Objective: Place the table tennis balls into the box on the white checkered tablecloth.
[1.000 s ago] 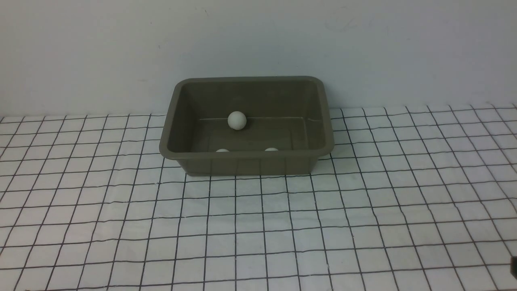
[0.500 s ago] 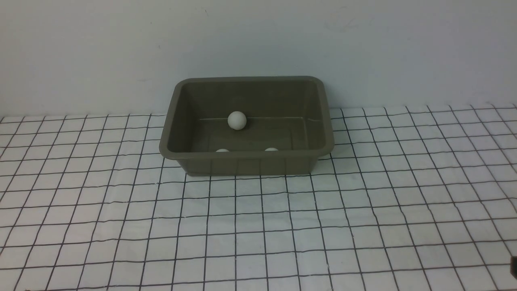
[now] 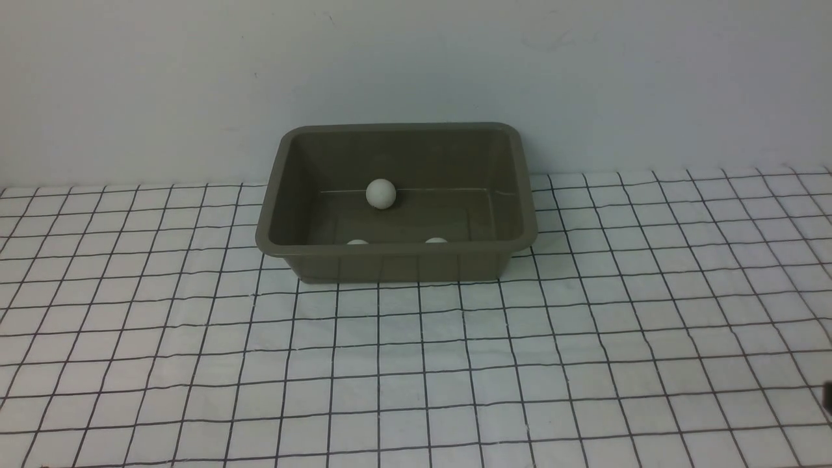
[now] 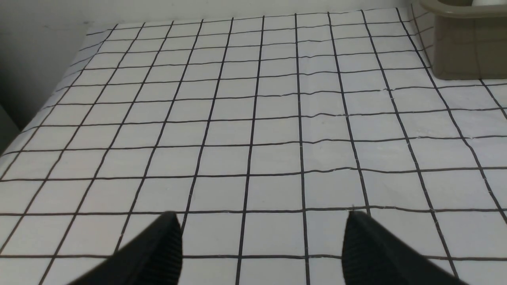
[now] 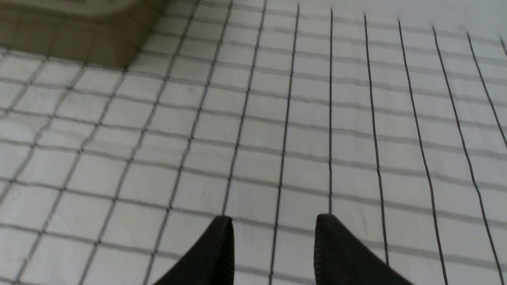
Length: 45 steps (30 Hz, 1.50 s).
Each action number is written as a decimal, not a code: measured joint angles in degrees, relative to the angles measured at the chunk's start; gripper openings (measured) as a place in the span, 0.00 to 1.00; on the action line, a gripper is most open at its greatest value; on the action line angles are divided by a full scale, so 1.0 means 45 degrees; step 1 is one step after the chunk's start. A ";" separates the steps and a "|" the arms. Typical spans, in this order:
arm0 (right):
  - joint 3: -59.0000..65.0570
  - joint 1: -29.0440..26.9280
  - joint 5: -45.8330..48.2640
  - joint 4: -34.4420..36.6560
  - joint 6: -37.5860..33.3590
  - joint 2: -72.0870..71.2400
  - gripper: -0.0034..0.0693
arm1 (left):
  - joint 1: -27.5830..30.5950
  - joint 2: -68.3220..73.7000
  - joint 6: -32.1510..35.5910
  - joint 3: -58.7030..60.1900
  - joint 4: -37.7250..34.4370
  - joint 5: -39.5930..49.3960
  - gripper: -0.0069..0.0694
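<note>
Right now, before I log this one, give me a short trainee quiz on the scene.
1. In the front view, how many balls show inside the box? A) one B) three C) five
2. True or false: the left gripper holds a ball.
3. Fill in: the box stands on the checkered ____.

Key: 1 B, one in full and two peeking over the near rim. 2 False, its jaws stand apart with only cloth between them. 3 cloth.
</note>
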 joint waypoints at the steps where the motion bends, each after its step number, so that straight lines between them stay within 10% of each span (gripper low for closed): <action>1: 0.0002 -0.0114 -0.0490 -0.0262 0.0064 0.0000 0.41 | 0.0000 0.0000 0.0000 0.0000 0.0000 0.0000 0.73; 10: 0.0026 -0.4014 -0.5548 -0.1386 0.0607 -0.0526 0.41 | 0.0000 0.0000 0.0000 0.0000 0.0000 0.0000 0.73; 22: 0.0173 -0.4500 -0.5514 -0.1144 0.2425 -0.1032 0.41 | 0.0000 0.0000 0.0000 0.0000 0.0000 0.0000 0.73; 29: 0.0471 -0.4552 -0.3496 0.5032 -0.4477 -0.1140 0.41 | 0.0000 0.0000 0.0000 0.0000 0.0000 0.0000 0.73; 32: 0.1060 -0.4605 -0.3168 0.8512 -0.9827 -0.2182 0.41 | 0.0000 0.0000 0.0000 0.0000 0.0000 0.0000 0.73; 45: 0.2875 -0.6551 -0.1929 1.0202 -1.0681 -0.5714 0.41 | 0.0000 0.0000 0.0000 0.0000 0.0000 0.0000 0.73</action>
